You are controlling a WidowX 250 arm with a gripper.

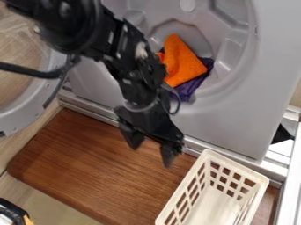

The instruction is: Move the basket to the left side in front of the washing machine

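The gripper (pixel 152 154) hangs over the wooden board, open, its two dark fingers apart with nothing between them. To its lower right stands the cream plastic basket (pixel 203 163), upright with slotted walls and an open top; its lower end runs to the bottom edge of the view. Gripper and basket are apart. The grey washing machine (pixel 235 127) stands behind, and an orange cloth (pixel 179 61) and a purple cloth (pixel 189 89) lie in its drum opening.
The brown wooden board (pixel 88 162) extends left of the gripper. The machine's round door (pixel 32 103) is swung out at the left, with a black cable across it. A white metal frame (pixel 289 176) borders the right side. A black object (pixel 12 211) sits bottom left.
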